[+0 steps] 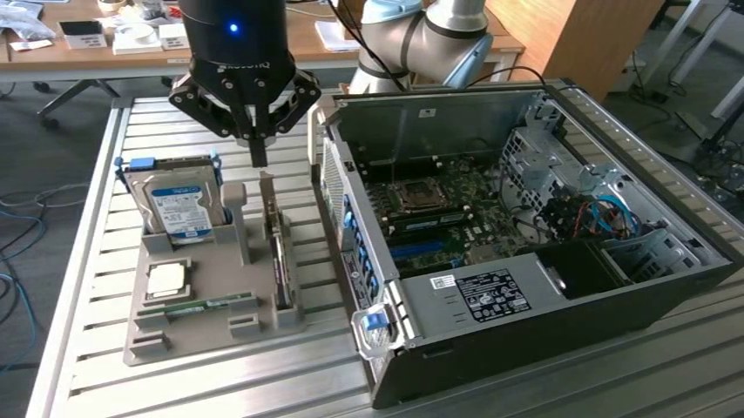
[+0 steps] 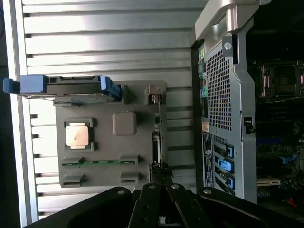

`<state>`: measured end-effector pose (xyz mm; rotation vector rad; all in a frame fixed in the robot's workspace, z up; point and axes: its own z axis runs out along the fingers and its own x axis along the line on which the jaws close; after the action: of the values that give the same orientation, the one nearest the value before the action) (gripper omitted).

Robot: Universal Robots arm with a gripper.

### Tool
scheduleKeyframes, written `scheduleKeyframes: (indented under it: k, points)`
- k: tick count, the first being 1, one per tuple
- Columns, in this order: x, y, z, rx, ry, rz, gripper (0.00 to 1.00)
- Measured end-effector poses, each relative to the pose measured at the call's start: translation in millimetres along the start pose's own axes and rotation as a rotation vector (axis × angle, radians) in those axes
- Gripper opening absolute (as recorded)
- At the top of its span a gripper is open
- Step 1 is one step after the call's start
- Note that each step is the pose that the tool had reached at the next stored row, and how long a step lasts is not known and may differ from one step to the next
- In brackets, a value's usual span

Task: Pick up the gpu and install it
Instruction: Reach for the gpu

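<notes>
Gripper (image 1: 258, 160) just above upright gpu (image 1: 280, 261)

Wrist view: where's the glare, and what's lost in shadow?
Wrist view: glare whitens the metal table around the tray; the inside of the computer case sinks into shadow. Exterior view: light is even, and the motherboard is well lit.

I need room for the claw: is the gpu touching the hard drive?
Apart. The wrist view shows bare tray between the gpu and the hard drive.
</notes>
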<state>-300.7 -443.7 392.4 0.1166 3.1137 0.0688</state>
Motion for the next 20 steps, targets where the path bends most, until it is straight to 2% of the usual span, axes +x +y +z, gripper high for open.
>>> scheduleKeyframes:
  k: [9,14,20]
  points:
    - [0.3,-0.1,0.1,-0.0001,-0.0001,0.000,0.11]
    - [5.0,-0.8,-0.1,-0.0001,-0.0001,0.000,0.11]
    - [6.3,-8.7,-0.5,0.0000,0.0000,0.000,0.11]
